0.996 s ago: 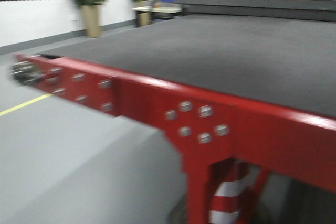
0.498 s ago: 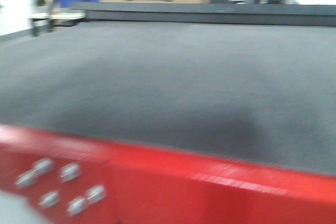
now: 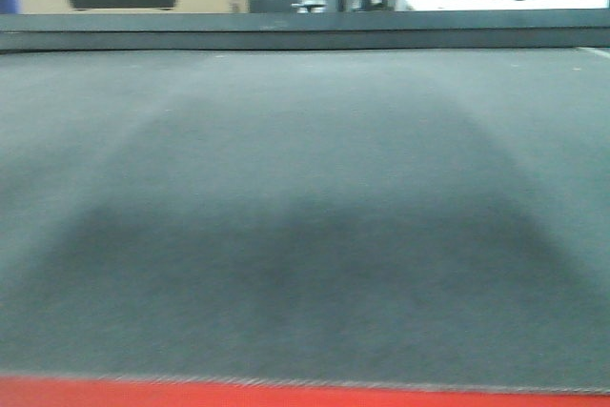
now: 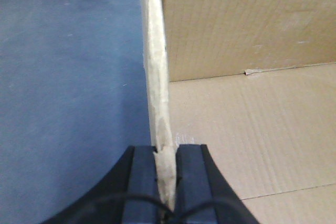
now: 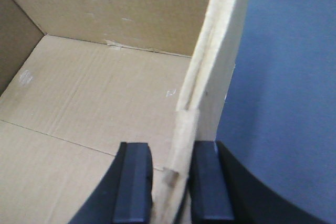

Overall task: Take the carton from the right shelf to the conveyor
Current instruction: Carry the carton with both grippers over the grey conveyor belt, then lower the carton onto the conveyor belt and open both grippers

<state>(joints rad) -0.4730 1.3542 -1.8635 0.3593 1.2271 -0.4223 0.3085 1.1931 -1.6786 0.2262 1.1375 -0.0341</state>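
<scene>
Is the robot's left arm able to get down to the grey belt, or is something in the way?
Probably yes. The left gripper is shut on the carton, and the conveyor belt beside it lies bare, so nothing seems to block lowering. Its jaws are full, though.

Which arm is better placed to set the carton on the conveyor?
Left, marginally: the left gripper pinches the carton wall squarely; the right gripper holds a leaning wall. Both should lower together.

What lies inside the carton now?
Only bare cardboard floor and inner walls show inside the carton; no contents. The floor parts under the left gripper and right gripper are hidden.
</scene>
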